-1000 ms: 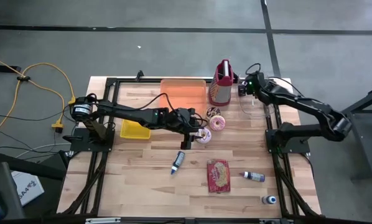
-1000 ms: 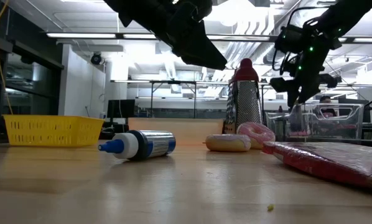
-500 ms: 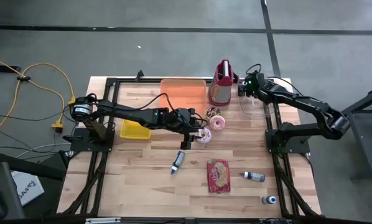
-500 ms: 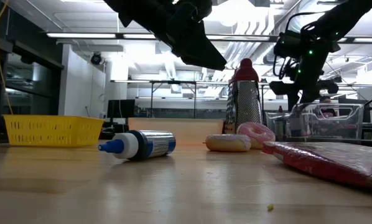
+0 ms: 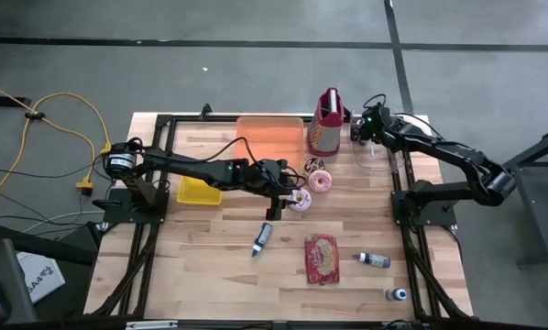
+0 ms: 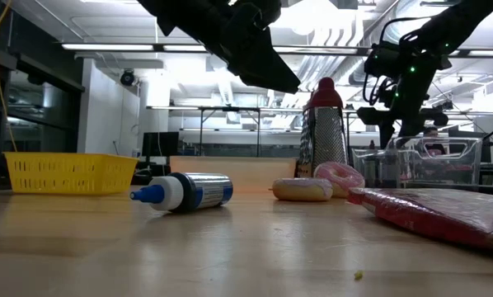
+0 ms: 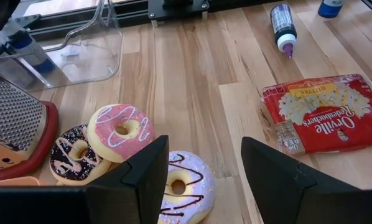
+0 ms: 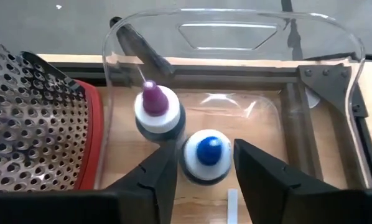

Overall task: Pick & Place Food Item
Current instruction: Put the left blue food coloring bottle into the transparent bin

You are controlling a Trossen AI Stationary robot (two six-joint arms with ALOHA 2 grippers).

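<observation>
Three doughnuts lie on the table: white-frosted (image 7: 180, 183), pink (image 7: 120, 127) and chocolate (image 7: 74, 155). My left gripper (image 5: 288, 188) hangs open above them, the white-frosted doughnut (image 5: 300, 200) below the gap between its fingers and untouched. My right gripper (image 8: 204, 168) is open over a clear container (image 8: 310, 124) at the far right. A blue-capped bottle (image 8: 209, 152) stands upright in the container below the gap between the fingers, beside a purple-capped bottle (image 8: 156, 112).
A metal grater (image 5: 326, 124) stands close to my right gripper (image 5: 361, 128). An orange tray (image 5: 269, 136) and a yellow basket (image 5: 199, 190) sit farther left. A popcorn packet (image 5: 321, 258) and three small bottles (image 5: 262, 238) (image 5: 375, 260) (image 5: 398, 294) lie toward the near edge.
My right gripper has turned a little about its own axis while staying over the clear container.
</observation>
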